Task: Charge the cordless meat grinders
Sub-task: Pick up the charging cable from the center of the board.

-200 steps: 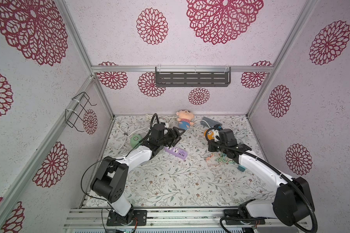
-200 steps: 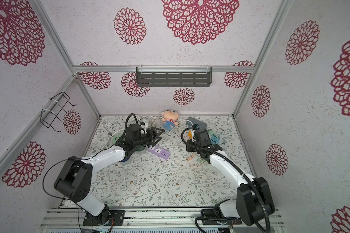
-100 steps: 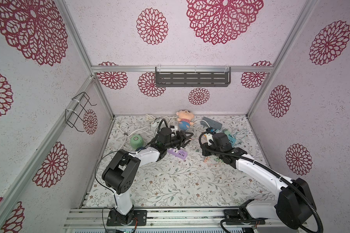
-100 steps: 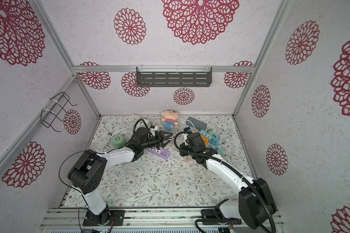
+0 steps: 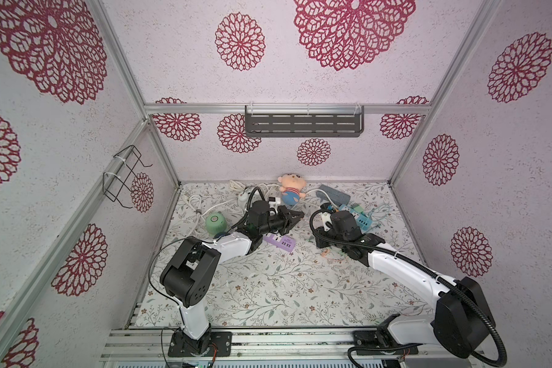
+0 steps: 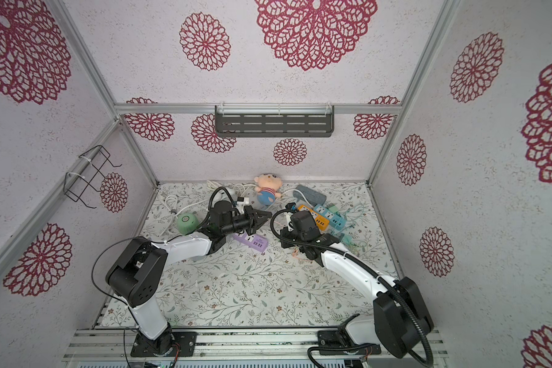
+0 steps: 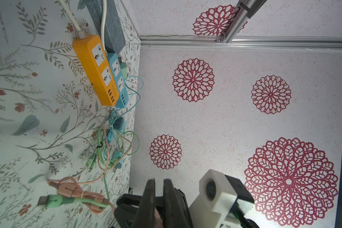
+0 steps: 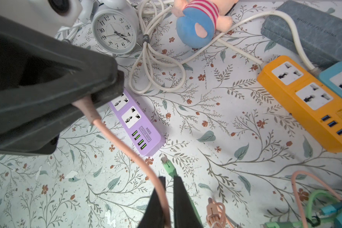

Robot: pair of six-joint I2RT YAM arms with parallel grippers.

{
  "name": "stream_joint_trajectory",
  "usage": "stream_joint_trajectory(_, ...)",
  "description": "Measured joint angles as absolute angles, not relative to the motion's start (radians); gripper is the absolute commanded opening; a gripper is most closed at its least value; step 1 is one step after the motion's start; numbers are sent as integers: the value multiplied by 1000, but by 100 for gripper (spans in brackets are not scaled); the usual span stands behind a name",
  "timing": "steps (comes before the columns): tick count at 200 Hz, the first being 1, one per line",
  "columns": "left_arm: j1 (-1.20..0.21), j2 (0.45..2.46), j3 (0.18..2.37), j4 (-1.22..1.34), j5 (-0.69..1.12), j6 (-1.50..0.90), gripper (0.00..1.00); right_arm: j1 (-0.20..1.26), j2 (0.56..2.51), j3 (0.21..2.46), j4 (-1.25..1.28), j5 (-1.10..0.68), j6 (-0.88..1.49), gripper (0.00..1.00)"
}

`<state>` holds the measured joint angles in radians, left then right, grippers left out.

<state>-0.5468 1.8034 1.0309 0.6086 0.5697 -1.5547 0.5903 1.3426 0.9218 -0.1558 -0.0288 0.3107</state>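
Low in its wrist frame, your right gripper's (image 8: pixel 169 180) jaws flank a pink cable (image 8: pixel 169 167); whether they grip it, you cannot tell. Your left gripper (image 5: pixel 300 216) clenches the pink cable (image 8: pixel 115 136). The light green grinder (image 5: pixel 215 223) stands centre-left in a top view.

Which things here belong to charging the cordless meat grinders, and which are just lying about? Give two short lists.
For the job:
light green grinder
pink cable, clamped in the left tool
purple power strip, probably, for its USB ports

Just lying about:
alarm clock
plush doll
grey pouch
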Motion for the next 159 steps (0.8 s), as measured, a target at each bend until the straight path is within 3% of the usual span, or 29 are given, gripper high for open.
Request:
stream_joint_trajectory(26,-524,1754,1028,548,618,-1486,0,592,1315,922,-179,-22,294,88)
stream_joint_trajectory(42,-501,1687,1034,411,645,-1364,0,593,1260,923,-195,-5,276,99)
stream_joint_trajectory(57,-487,1626,1077,212,643,-1228,0,593,1208,941,-212,1,250,98)
stream_joint_trajectory(84,-471,1528,1153,-47,636,-1016,0,592,1184,1022,-246,-59,173,79)
stream_joint_trajectory(101,-467,1486,1153,-116,645,-950,0,593,1212,1077,-274,-149,141,73)
stream_joint_trajectory(124,-464,1481,1152,-175,654,-901,0,607,1295,1140,-305,-252,105,73)
stream_joint_trajectory(159,-463,1481,1151,-223,657,-869,0,662,1401,1186,-337,-309,73,58)
